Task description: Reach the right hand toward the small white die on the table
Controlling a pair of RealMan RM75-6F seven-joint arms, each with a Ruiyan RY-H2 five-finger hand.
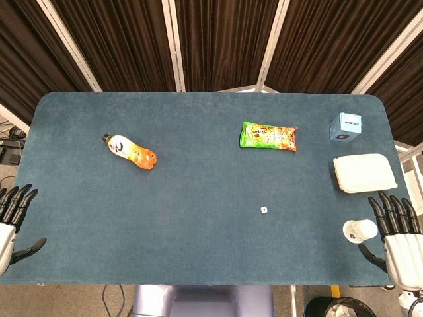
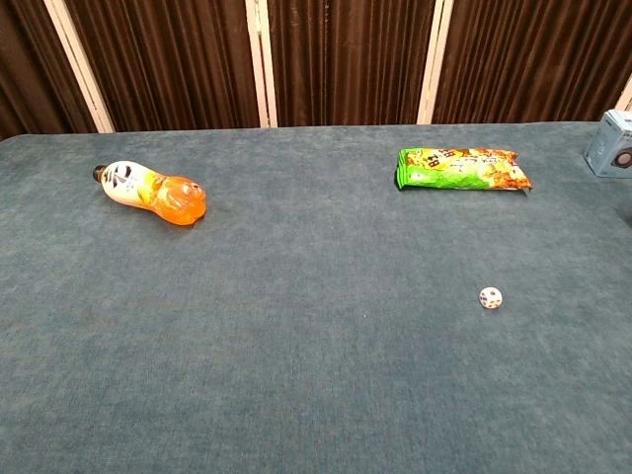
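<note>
The small white die (image 1: 264, 210) lies alone on the blue table (image 1: 198, 198), right of centre and towards the front; the chest view shows the die (image 2: 491, 297) with dark pips. My right hand (image 1: 397, 234) hovers at the front right corner, fingers spread and empty, well to the right of the die. At the front left edge, my left hand (image 1: 13, 221) is also spread and holds nothing. Neither hand appears in the chest view.
An orange drink bottle (image 1: 129, 151) lies on its side at the left. A green snack bag (image 1: 268, 136) lies behind the die. A light-blue box (image 1: 346, 126), a white lidded container (image 1: 364, 172) and a paper cup (image 1: 360, 230) sit along the right edge, close to my right hand.
</note>
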